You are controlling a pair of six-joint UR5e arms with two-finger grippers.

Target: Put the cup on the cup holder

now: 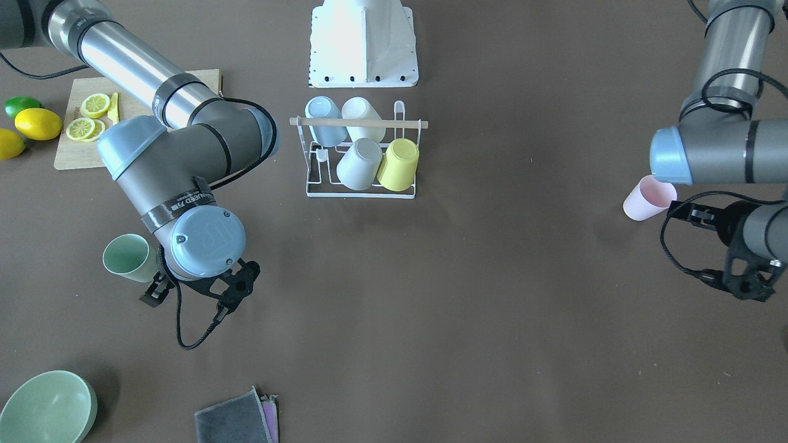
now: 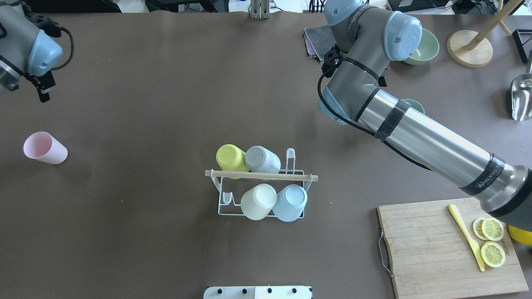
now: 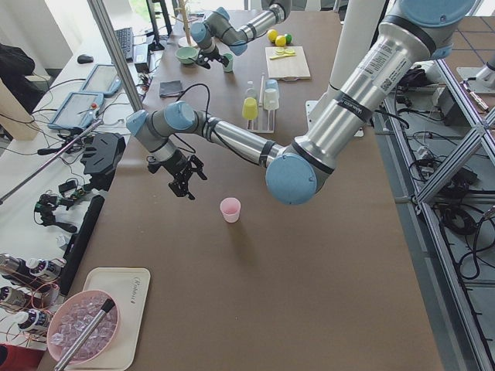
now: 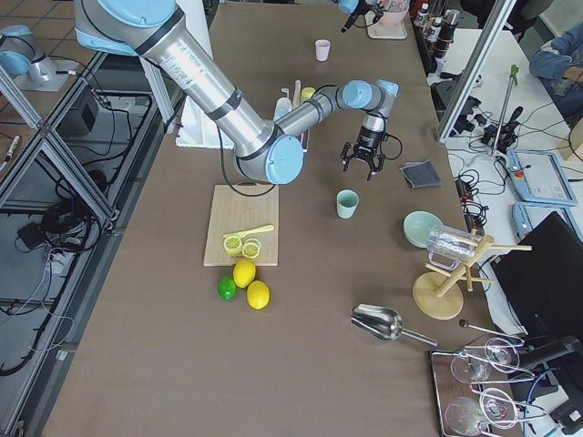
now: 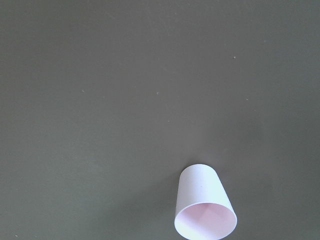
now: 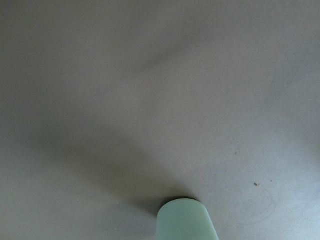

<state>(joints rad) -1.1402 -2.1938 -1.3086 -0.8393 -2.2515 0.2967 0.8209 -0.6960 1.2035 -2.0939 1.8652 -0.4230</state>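
Note:
The cup holder [image 1: 360, 187] is a white wire rack with a wooden rod [image 2: 261, 176] at the table's middle. It holds a blue, a white, a grey and a yellow cup upside down. A pink cup [image 2: 45, 148] stands upright on the table at my left, and shows low in the left wrist view [image 5: 205, 205]. My left gripper [image 3: 186, 182] hovers beside it, open and empty. A green cup [image 1: 126, 258] stands upright at my right, at the bottom edge of the right wrist view [image 6: 187, 221]. My right gripper [image 1: 197, 294] hovers next to it, open and empty.
A wooden cutting board [image 2: 432, 253] with lemon slices [image 2: 492, 241] and a yellow knife lies at my near right. Whole lemons and a lime [image 1: 24, 123] lie beside it. A green bowl [image 1: 46, 409], folded cloths [image 1: 237, 418], a wooden stand [image 2: 469, 47] and a metal scoop [image 2: 521, 97] sit at the far right.

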